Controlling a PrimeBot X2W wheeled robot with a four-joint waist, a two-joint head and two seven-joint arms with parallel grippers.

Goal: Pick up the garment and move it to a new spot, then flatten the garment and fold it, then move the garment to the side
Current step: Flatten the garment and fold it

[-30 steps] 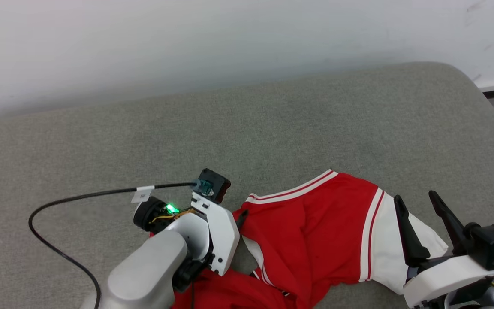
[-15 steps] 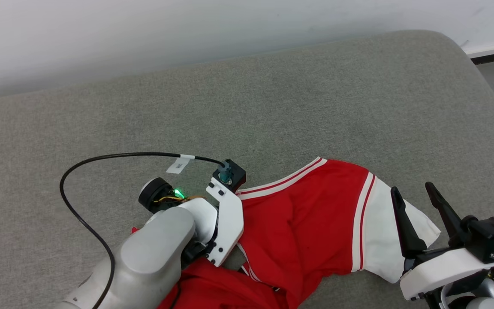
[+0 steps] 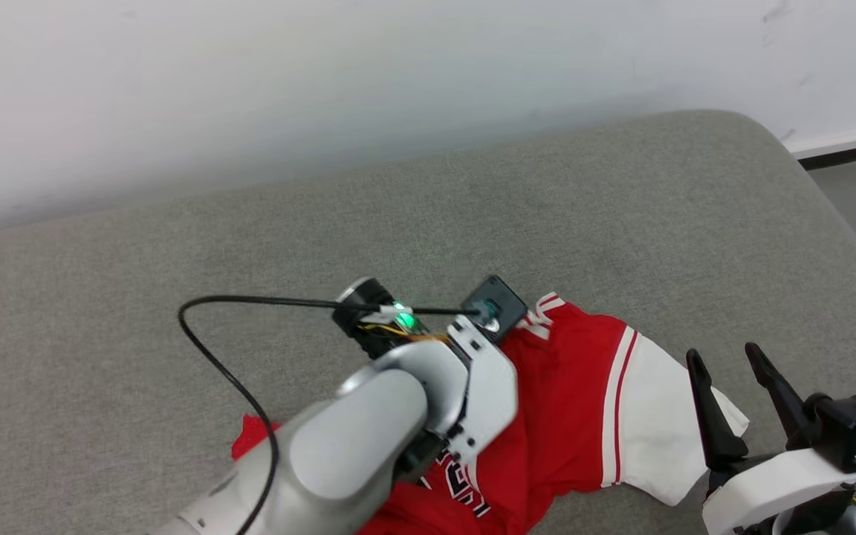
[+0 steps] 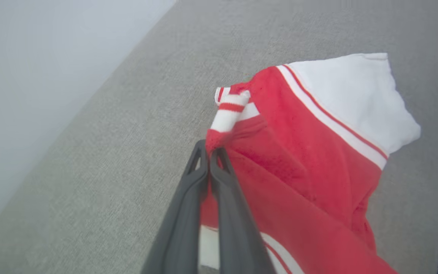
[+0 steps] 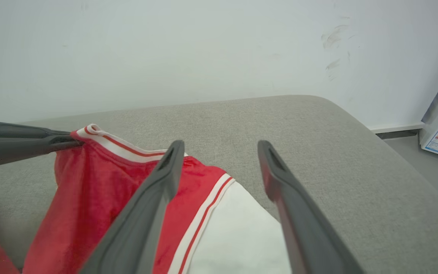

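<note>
Nearest, at the lower right of the head view, the right gripper [image 3: 721,355] hovers with its fingers spread apart and nothing between them, over the white-sleeved end of the garment [image 3: 562,401]. The red garment lies crumpled on the grey cushion [image 3: 547,208], with a bit of black print showing at its near edge. Farther in, the left gripper [image 4: 208,152] pinches the striped trim, holding that edge up. A black cable [image 3: 264,300] loops from its wrist. Beyond stands a pale wall [image 3: 324,89].
</note>
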